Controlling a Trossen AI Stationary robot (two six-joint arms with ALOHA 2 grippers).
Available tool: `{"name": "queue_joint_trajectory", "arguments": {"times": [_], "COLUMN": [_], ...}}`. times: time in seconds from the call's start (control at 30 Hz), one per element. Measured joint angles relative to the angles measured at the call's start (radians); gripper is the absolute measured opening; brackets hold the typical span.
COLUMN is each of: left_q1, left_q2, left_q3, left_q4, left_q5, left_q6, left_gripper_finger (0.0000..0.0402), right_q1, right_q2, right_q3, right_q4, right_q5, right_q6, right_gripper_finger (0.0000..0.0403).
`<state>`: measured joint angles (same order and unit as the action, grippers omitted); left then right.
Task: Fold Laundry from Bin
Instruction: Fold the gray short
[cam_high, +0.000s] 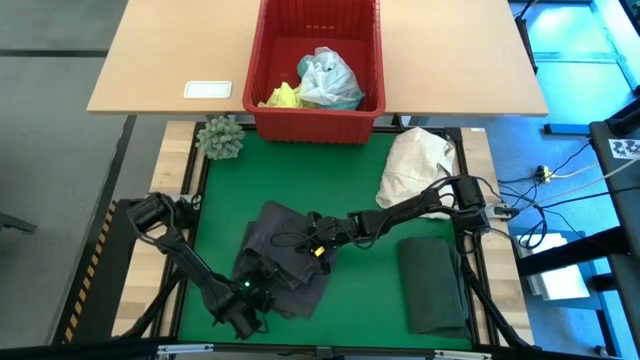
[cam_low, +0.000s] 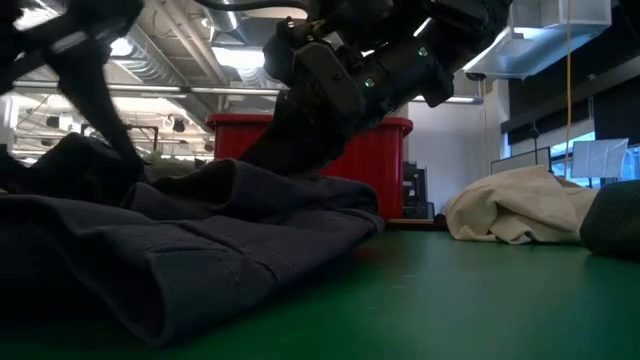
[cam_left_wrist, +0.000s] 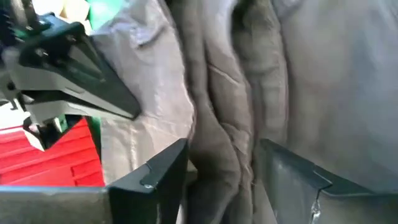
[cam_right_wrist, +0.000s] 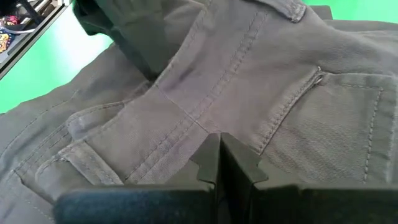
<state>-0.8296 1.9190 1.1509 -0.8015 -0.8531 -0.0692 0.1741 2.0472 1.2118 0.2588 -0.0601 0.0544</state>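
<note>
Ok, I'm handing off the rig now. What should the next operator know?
Left gripper: fingers astride a fold of the grey garment at its near edge.
Right gripper: shut, resting on the same garment.
Done: dark green garment lies folded on the mat's right.
Left: finish the grey one; yellow and turquoise laundry wait in the red bin.
</note>
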Motion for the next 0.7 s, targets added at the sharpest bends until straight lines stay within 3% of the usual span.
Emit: {"name": "queue_joint_trajectory", "arguments": {"times": [0.2,0.37,0.7], "left_q1": [-0.004,-0.002,0.026], "left_q2": [-0.001,-0.001,0.006], "left_q3": [0.103,0.109,0.077], "left_q4": [-0.125,-0.129,-0.109], "left_q5": [0.060,0.154,0.070], "left_q6": [-0.010,-0.034,-0.026], "left_gripper_finger": [0.0230,0.0278,0.0331], "right_q1": [0.000,-0.006,-0.006], "right_q2": [0.000,0.000,0.000], "right_q3": [0.000,0.000,-0.001], "right_q4": [0.000,0.000,0.005], "right_q5": [0.000,0.000,0.000], "right_q6": [0.000,0.003,0.002], "right_gripper_finger": [0.0017,0.0017,0.0017]}}
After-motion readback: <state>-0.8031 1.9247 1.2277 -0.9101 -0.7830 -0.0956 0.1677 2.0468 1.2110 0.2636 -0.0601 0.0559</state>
